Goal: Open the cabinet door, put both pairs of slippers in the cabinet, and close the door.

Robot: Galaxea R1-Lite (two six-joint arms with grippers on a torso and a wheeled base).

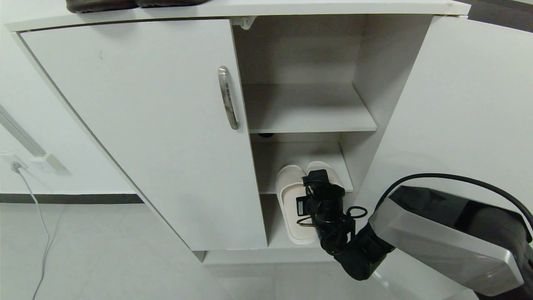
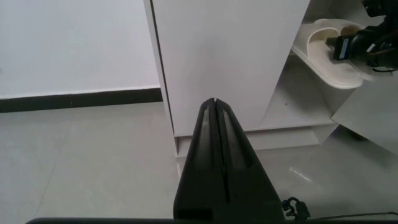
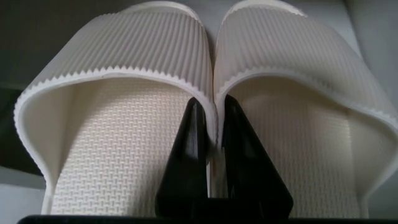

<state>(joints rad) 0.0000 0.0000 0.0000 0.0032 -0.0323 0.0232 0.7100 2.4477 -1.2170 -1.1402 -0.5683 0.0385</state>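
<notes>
Our right end effector point(image 3: 211, 127) pinches the touching inner walls of the cream slippers point(image 3: 124, 143) — ribbed straps, textured soles — seemingly half on the lower cabinet shelf point(image 1: 300, 156); left end effector point(image 2: 214, 106) pressed together.

We look down at a white wooden cabinet point(image 1: 387, 62). Its left white door point(image 1: 137, 125) is closed and carries a brushed-metal bar handle point(image 1: 227, 98) near its inner edge. The right white door point(image 1: 466, 104) is swung wide open. Inside we see a white upper shelf point(image 1: 308, 110) and a white lower shelf point(image 1: 291, 160). A pair of cream rubber slippers point(image 1: 291, 204) lies side by side with toes on the lower shelf and heels reaching out past its front edge. The black right claw point(image 1: 318, 181) sits on the pair, between the two slippers. Dark brown footwear point(image 1: 100, 5) rests on the cabinet top. A grey cable point(image 1: 41, 225) trails from a white wall socket point(image 1: 14, 164) to the pale tiled floor point(image 1: 104, 258).
</notes>
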